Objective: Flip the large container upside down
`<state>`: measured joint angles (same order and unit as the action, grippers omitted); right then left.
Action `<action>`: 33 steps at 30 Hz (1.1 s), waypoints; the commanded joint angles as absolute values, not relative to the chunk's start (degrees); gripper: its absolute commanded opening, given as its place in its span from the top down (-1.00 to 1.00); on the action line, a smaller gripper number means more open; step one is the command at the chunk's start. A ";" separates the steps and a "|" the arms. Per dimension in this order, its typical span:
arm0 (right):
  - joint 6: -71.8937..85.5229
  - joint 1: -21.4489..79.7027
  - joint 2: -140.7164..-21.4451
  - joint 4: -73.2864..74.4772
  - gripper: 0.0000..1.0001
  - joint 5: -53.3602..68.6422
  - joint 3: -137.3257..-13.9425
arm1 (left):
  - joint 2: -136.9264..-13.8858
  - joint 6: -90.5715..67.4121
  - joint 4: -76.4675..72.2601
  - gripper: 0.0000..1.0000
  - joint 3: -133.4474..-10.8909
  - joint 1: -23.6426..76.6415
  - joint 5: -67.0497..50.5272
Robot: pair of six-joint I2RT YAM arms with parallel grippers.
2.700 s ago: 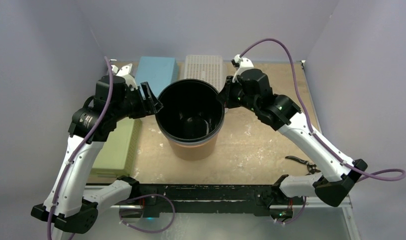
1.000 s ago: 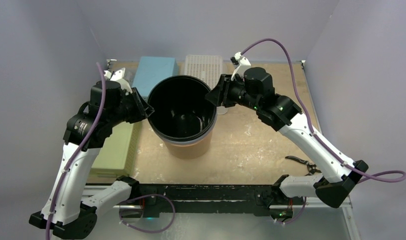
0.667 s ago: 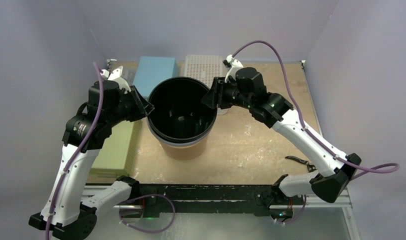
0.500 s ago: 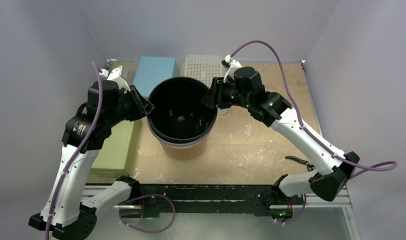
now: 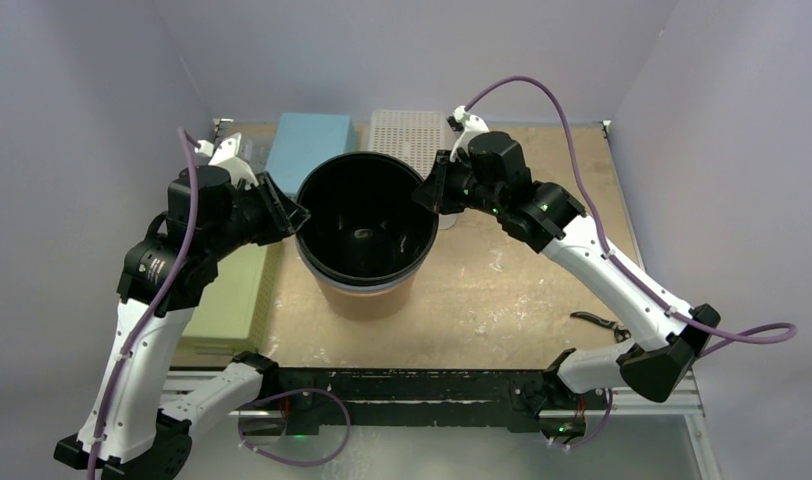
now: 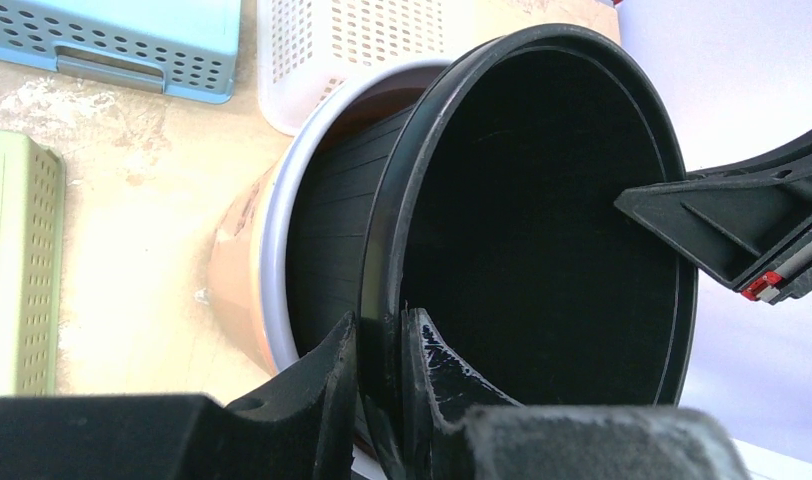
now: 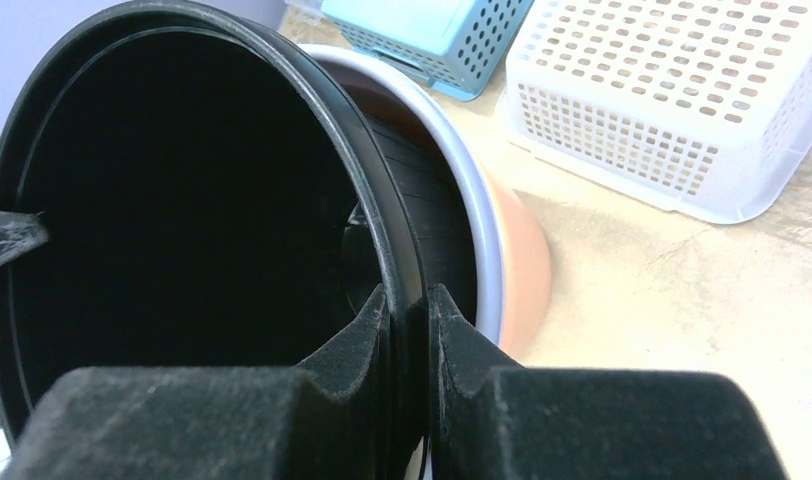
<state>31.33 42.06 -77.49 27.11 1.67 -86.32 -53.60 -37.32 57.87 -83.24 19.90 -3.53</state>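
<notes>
Closest to me on the worktop (image 5: 522,280), on my left, lies the green basket (image 5: 232,290). It has not moved.

Next comes the orange pot (image 5: 372,298). The big black container (image 5: 362,235) sits inside it with its mouth up, not turned over yet. It is a bit more to my left than it was at the start.

My left claw (image 5: 287,213) is squeezed tight on the left side of the container's rim. One finger is inside and one is outside, just as a second ago. My left wrist camera shows this pinch (image 6: 380,330) up close.

My right claw (image 5: 427,190) is the one that changed. A moment ago its fingers stood wider apart around the right side of the rim. Now they have closed and pinch that rim between them (image 7: 407,300).

Far at the back, the blue basket (image 5: 312,140) and the white basket (image 5: 407,130) lie side by side where they were.
</notes>
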 commanded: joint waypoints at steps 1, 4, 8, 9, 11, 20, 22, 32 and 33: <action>32.58 42.46 -73.25 20.50 1.00 1.53 -88.45 | -52.15 -35.53 53.80 0.20 -86.39 19.86 -1.87; 33.77 42.45 -71.60 18.67 1.00 0.22 -87.99 | -51.01 -35.26 55.57 -0.32 -87.43 19.83 2.09; 35.18 42.45 -70.07 16.63 1.00 -0.89 -87.75 | -48.63 -36.07 56.57 -0.67 -88.49 19.87 8.06; 35.54 42.50 -69.77 16.11 1.00 -0.97 -87.72 | -48.15 -36.33 56.78 -0.71 -88.50 19.86 9.80; 36.13 42.45 -69.06 15.13 1.00 -1.16 -87.51 | -47.51 -37.14 57.90 -0.74 -88.51 19.87 12.58; 36.29 42.45 -62.51 6.92 1.00 -0.36 -82.40 | -45.95 -41.43 60.46 -0.79 -86.48 19.86 19.72; 35.64 42.45 -60.37 3.70 1.00 -0.17 -80.66 | -45.86 -41.50 59.33 -0.80 -85.75 19.86 18.61; 31.99 42.52 -51.61 -8.08 1.00 -0.18 -75.22 | -48.25 -41.14 56.73 -0.80 -82.07 19.86 11.48; 31.56 42.48 -50.87 -8.69 1.00 -0.18 -75.03 | -48.37 -41.07 56.42 -0.80 -81.48 19.84 10.94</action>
<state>31.27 42.70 -54.96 8.29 -0.47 -74.50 -47.59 -40.77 59.37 -83.31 19.94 14.52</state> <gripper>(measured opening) 0.148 0.898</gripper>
